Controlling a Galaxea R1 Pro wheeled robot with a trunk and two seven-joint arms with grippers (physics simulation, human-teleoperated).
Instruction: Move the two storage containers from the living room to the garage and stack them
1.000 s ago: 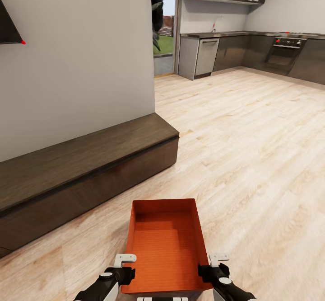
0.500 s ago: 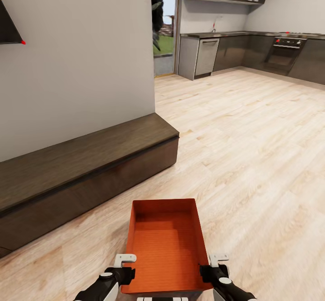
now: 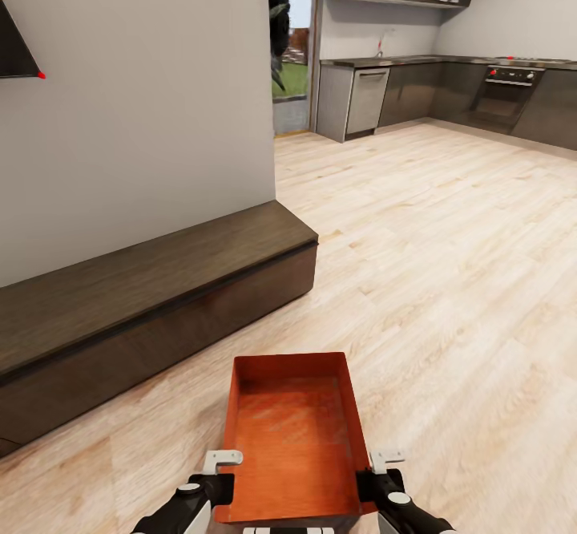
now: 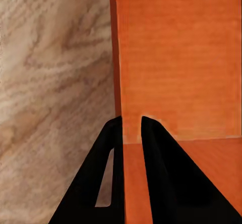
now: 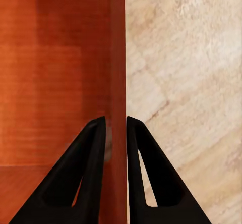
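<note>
1. Head view: we recorded one orange-red storage container (image 3: 292,446), open-topped and empty, standing in front of us on the light wood-plank floor (image 3: 449,277).
2. Left gripper (image 4: 132,128): fingers pinched the container's left wall, one on each side.
3. Right gripper (image 5: 116,125): fingers clamped the right wall likewise.
4. Long dark-wood bench (image 3: 144,293) stood against the white wall (image 3: 144,117), just left of the container.
5. Dark-cabinet kitchen (image 3: 449,93) lay well beyond.
</note>
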